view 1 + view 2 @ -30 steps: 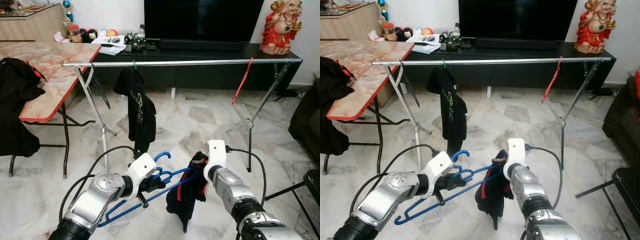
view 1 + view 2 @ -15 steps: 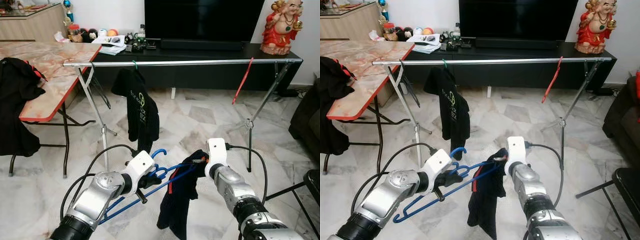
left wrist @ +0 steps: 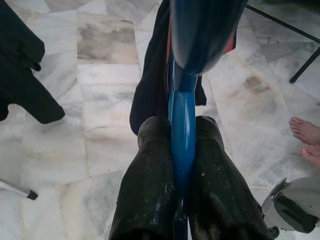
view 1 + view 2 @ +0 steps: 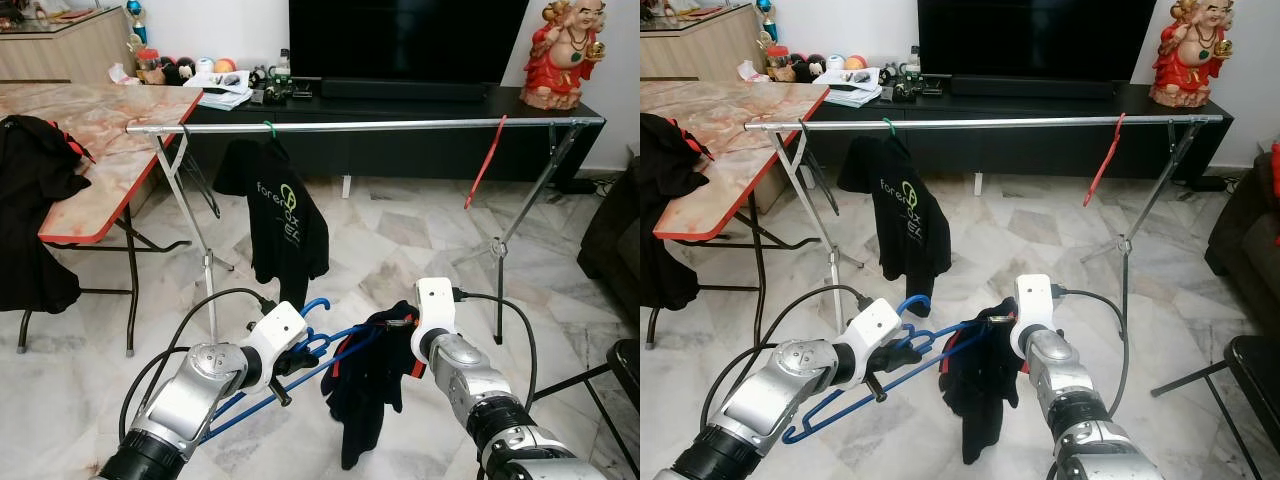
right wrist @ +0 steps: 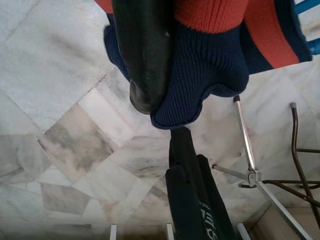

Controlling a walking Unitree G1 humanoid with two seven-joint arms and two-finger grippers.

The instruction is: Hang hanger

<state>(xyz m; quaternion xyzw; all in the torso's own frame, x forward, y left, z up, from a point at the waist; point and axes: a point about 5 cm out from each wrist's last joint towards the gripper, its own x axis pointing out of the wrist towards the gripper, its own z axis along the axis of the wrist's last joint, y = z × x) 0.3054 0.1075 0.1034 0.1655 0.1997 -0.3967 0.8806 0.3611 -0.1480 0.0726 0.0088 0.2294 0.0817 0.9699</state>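
Observation:
My left gripper is shut on a blue hanger, low in front of me; in the left wrist view the black fingers clamp its blue bar. A dark navy garment with red trim hangs from the hanger's right end. My right gripper is shut on the garment's top, with a finger pressed against the knit cloth. The silver clothes rail spans the room ahead, well above the hanger.
A black printed T-shirt and a red hanger hang on the rail. A marble-topped table draped with a black cloth stands left. A dark TV console is behind; a person's foot is nearby.
The navy garment has swung on the hanger and now hangs bunched a little higher. The black T-shirt on the rail has turned, showing its print. Both arms have barely shifted.

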